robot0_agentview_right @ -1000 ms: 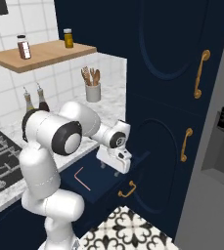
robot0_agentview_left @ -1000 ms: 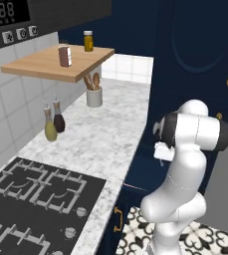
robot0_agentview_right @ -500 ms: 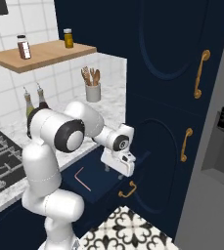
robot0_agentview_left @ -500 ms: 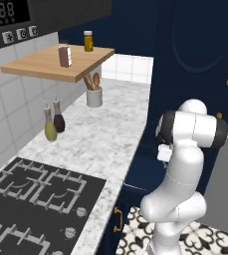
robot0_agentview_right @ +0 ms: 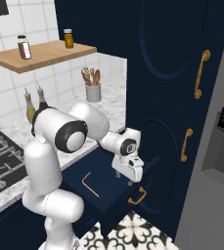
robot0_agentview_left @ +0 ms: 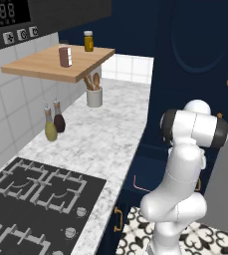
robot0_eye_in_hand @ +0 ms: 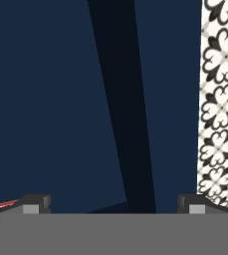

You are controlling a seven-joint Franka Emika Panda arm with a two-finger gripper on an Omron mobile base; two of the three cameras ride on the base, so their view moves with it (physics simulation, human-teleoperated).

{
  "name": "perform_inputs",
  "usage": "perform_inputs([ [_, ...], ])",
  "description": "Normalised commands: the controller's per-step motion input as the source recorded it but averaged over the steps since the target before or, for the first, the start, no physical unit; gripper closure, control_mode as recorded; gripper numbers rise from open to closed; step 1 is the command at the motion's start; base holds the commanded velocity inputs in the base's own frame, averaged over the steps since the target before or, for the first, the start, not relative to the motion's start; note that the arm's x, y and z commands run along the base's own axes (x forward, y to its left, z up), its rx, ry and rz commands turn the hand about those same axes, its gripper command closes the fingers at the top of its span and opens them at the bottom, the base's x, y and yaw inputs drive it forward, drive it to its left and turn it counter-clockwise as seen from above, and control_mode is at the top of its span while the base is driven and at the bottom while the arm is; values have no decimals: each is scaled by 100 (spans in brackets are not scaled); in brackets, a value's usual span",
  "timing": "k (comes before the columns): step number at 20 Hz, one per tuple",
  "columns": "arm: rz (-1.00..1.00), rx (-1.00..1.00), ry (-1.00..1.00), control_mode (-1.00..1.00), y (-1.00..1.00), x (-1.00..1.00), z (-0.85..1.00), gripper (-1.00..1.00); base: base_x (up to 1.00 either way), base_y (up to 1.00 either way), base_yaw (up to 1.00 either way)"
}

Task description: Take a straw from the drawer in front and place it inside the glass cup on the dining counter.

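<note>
— Where lying in the open drawer, flat on its navy floor: straw, bent-looking, pinkish-red.
— And gripper?
— Hanging over the drawer's front end, just beside the straw, fingers spread wide, holding nothing.
— Beyond?
— Marbled worktop, utensil pot.

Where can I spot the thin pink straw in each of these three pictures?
Left base view: the straw lies in the open drawer, just left of the white arm, low and right of centre.
Right base view: the straw lies on the drawer floor, lower centre-left.
Hand view: a red sliver at the bottom left.
Shared landmark: the utensil crock on the worktop, in both base views.
</note>
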Motion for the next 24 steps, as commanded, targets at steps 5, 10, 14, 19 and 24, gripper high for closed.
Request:
perform_inputs([
  [5, -13, -12, 0, -100, -100, -65, -40, -100, 0, 0, 0],
  [10, -10, -12, -3, -100, -91, -61, -18, -100, 0, 0, 0],
  [14, -1, -11, -22, -100, 56, -24, 67, -100, 0, 0, 0],
  [19, 2, -7, -15, -100, 100, 0, 75, -100, 0, 0, 0],
  [24, 14, -2, -1, -100, 87, 2, 3, -100, 0, 0, 0],
])
